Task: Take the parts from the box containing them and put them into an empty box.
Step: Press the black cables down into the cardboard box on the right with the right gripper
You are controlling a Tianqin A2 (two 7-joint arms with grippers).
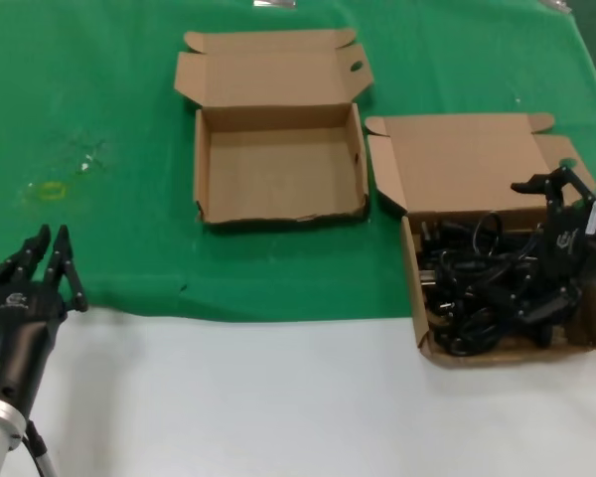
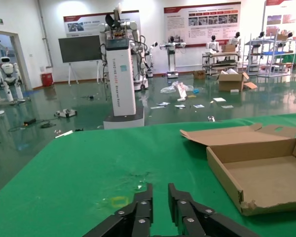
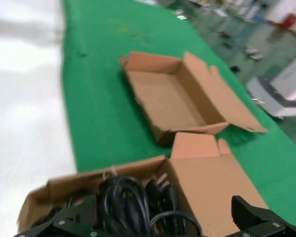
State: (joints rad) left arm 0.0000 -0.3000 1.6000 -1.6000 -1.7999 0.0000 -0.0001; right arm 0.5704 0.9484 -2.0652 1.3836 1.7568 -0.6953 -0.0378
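The box of cords (image 1: 576, 343) is the landmark here; it sits on the desk (image 1: 278, 397) with its lid folded back, and the black power cords (image 1: 477, 288) lie heaped and tangled inside its tray, plugs and loops crossing one another. The right gripper (image 1: 554, 184) hangs over the far right part of that tray, jaws spread wide and holding nothing; judging by this, it is poised to come down on the heap, open enough to take in a bundle of cable. The empty box (image 1: 278, 214) lies just beside the box of cords, up and to its left on the green mat (image 1: 109, 129), lid also laid back so its tray is free to receive. The left gripper (image 1: 48, 238) is parked well apart from the box of cords, far to its left at the mat's near edge; its jaws are nearly closed and hold nothing.
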